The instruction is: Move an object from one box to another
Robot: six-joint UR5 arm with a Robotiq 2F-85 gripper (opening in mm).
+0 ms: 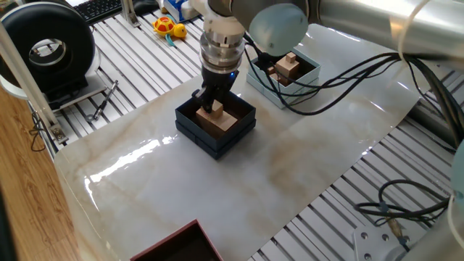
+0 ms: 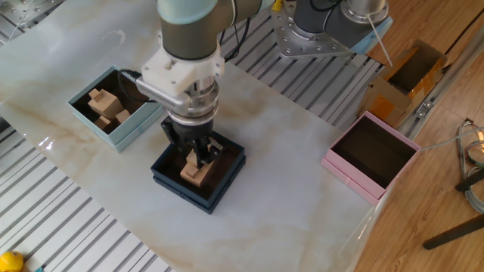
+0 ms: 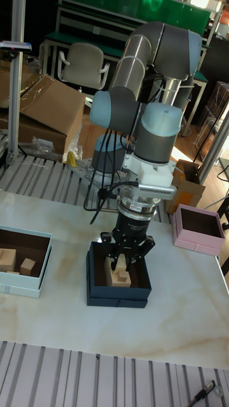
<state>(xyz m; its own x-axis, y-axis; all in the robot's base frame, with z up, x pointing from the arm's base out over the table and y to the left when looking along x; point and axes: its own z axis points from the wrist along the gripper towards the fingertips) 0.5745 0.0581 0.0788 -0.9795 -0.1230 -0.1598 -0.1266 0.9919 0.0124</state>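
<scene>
Silver-grey arm point(image 3: 152, 95), jointed, bent over at the elbow; wrist pointing straight down over the table, black cables trailing from it. Black claw point(image 1: 211, 104) point(image 2: 197, 157) point(image 3: 124, 262) lowered into the dark navy box point(image 1: 190, 127) point(image 2: 170, 183) point(image 3: 95, 296), its two fingers standing either side of the small tan block point(image 1: 217, 108) point(image 2: 200, 162) point(image 3: 122, 272); whether they press it or merely flank it, I cannot tell. A blue light shows on the wrist above the claw. No lettering or brand readable anywhere on arm or boxes.

Small tan block: pale unfinished wood, squarish, sitting on top of a larger flat brown block point(image 1: 220, 121) point(image 2: 193, 174) point(image 3: 116, 278), directly under the claw, inside the navy box.

Pale blue-grey box point(image 1: 262, 87) point(image 2: 83, 113) point(image 3: 25, 286), dark inside, holding several wooden pieces: well apart from the claw, at table level. Pink box point(image 2: 355, 185) point(image 3: 194, 245): well apart on the claw's other side.
</scene>
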